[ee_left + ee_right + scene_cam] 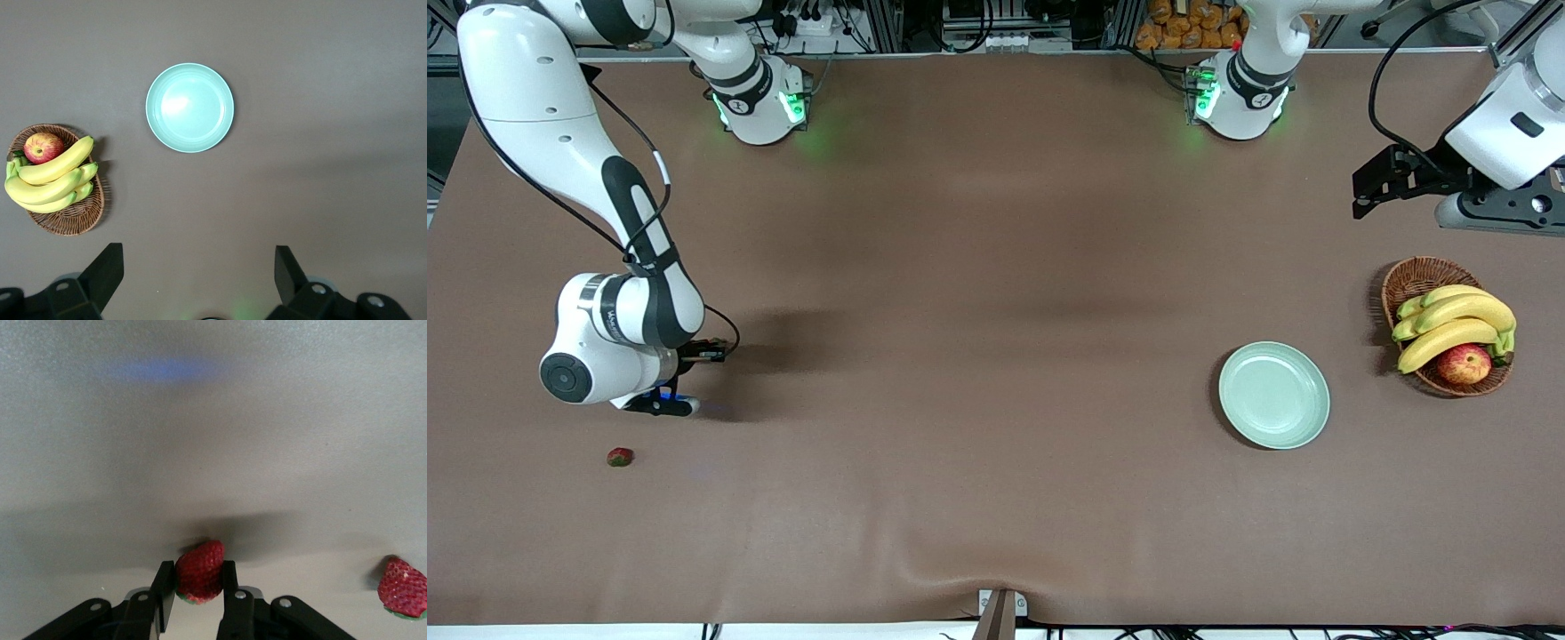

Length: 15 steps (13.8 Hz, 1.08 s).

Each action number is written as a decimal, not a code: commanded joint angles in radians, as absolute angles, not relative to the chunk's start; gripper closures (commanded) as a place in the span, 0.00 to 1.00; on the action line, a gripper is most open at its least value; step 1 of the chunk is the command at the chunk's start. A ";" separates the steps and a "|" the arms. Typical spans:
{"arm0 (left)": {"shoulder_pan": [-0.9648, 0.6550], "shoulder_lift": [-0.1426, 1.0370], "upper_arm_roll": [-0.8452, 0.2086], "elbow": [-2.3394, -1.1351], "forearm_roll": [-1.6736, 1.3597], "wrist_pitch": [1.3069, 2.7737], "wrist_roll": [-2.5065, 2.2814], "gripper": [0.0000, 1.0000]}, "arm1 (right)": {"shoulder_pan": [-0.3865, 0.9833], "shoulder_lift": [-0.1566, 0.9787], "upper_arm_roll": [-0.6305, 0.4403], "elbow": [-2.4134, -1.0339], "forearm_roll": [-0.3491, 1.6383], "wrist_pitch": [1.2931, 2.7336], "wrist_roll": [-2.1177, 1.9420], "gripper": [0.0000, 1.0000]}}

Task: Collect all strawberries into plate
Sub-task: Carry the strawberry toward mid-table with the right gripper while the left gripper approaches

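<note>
My right gripper [199, 587] is shut on a red strawberry [199, 571], low over the table at the right arm's end; the front view shows the hand [660, 404] but hides this berry. A second strawberry [620, 457] lies on the table nearer the front camera; it also shows in the right wrist view [402, 587]. A third strawberry is out of view. The mint-green plate [1273, 395] lies empty toward the left arm's end and shows in the left wrist view [190, 107]. My left gripper [198, 273] is open and empty, waiting high above the table [1369, 191].
A brown wicker basket [1423, 276] with bananas [1454, 324] and a red-yellow apple [1464, 363] stands beside the plate at the left arm's end; it also shows in the left wrist view [73, 220]. A brown cloth covers the table.
</note>
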<state>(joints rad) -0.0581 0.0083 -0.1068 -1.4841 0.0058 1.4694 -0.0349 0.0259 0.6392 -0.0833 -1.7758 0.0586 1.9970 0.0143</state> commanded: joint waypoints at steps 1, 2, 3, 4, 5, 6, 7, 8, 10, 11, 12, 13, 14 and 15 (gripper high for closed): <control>-0.052 0.003 -0.107 -1.485 -0.005 1.476 -0.014 0.00 | 0.031 0.635 -0.084 -1.779 0.069 2.011 0.011 0.97; -0.052 0.003 -0.107 -1.485 -0.005 1.476 -0.012 0.00 | 0.031 0.629 -0.084 -1.770 0.071 2.010 0.011 1.00; -0.051 0.003 -0.107 -1.485 -0.005 1.476 -0.014 0.00 | 0.035 0.623 -0.083 -1.746 0.071 2.008 0.014 1.00; -0.051 0.003 -0.107 -1.485 -0.005 1.476 -0.014 0.00 | 0.043 0.614 -0.083 -1.714 0.072 2.002 0.015 1.00; -0.051 0.003 -0.107 -1.485 -0.005 1.476 -0.014 0.00 | 0.052 0.603 -0.083 -1.688 0.074 2.003 0.015 1.00; -0.051 0.003 -0.107 -1.485 -0.005 1.476 -0.014 0.00 | 0.076 0.598 -0.081 -1.657 0.075 2.006 0.017 1.00; -0.051 0.003 -0.107 -1.485 -0.005 1.476 -0.014 0.00 | 0.103 0.592 -0.081 -1.631 0.089 2.008 0.018 1.00; -0.051 0.003 -0.107 -1.485 -0.005 1.476 -0.012 0.00 | 0.141 0.586 -0.080 -1.599 0.128 2.008 0.021 1.00; -0.051 0.003 -0.107 -1.485 -0.003 1.476 -0.014 0.00 | 0.224 0.586 -0.069 -1.559 0.240 2.006 0.026 1.00; -0.051 0.003 -0.107 -1.485 -0.003 1.476 -0.014 0.00 | 0.263 0.586 -0.068 -1.557 0.299 2.008 0.026 1.00; -0.051 0.003 -0.107 -1.485 -0.003 1.476 -0.014 0.00 | 0.303 0.587 -0.067 -1.557 0.366 2.008 0.026 1.00; -0.051 0.003 -0.107 -1.483 -0.003 1.476 -0.014 0.00 | 0.346 0.594 -0.067 -1.557 0.459 2.011 0.026 1.00; -0.051 0.003 -0.107 -1.485 -0.005 1.476 -0.014 0.00 | 0.385 0.601 -0.067 -1.557 0.539 2.020 0.025 1.00; -0.051 0.003 -0.107 -1.485 -0.005 1.476 -0.014 0.00 | 0.415 0.612 -0.067 -1.559 0.576 2.054 0.023 1.00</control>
<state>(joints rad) -0.0556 0.0083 -0.1064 -1.4843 0.0058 1.4694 -0.0349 0.3713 0.5928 -0.0588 -1.5625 0.4877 2.0242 0.0254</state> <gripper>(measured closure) 0.000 0.670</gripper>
